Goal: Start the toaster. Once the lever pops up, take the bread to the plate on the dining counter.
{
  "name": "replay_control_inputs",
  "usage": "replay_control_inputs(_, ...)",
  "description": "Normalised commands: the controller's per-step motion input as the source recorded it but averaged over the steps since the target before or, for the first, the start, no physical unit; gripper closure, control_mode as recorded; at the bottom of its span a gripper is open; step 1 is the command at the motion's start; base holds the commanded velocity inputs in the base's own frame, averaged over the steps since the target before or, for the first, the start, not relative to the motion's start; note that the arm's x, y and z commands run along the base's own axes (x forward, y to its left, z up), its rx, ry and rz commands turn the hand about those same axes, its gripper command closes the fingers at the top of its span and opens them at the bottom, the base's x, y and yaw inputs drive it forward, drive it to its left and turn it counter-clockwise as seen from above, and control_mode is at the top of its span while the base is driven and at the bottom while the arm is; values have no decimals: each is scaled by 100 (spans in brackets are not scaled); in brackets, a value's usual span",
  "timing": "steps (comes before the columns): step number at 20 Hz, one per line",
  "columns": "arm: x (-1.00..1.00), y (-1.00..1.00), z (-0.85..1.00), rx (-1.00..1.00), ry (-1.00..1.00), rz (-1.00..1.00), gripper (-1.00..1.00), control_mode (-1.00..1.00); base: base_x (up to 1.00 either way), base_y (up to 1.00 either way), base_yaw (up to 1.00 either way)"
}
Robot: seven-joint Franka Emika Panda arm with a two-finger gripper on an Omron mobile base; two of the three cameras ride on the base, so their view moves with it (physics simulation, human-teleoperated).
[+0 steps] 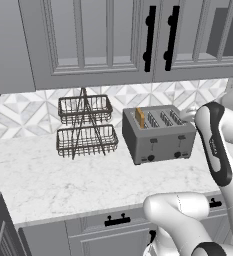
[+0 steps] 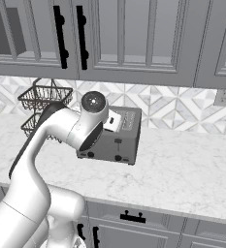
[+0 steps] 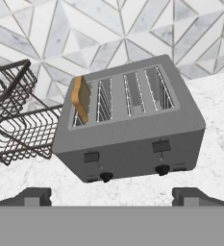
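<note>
A small golden slice of bread (image 3: 81, 99) stands upright in the leftmost slot of a grey toaster (image 3: 132, 139), its top half poking out. It is probably light, stiff and crumbly, best pinched gently across its flat faces. The toaster sits on a marble counter (image 1: 63, 175) beside a wire basket rack (image 1: 85, 126). The claw (image 3: 111, 196) hovers in front, wide open, holding nothing
</note>
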Motion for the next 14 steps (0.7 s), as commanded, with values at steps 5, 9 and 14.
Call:
replay_control_inputs(5,0,0,0,0,0,0,-100,-100,0,0,0)
replay_control_inputs(9,0,0,0,0,0,0,-100,-100,0,0,0)
replay_control_inputs(14,0,0,0,0,0,0,-100,-100,0,0,0)
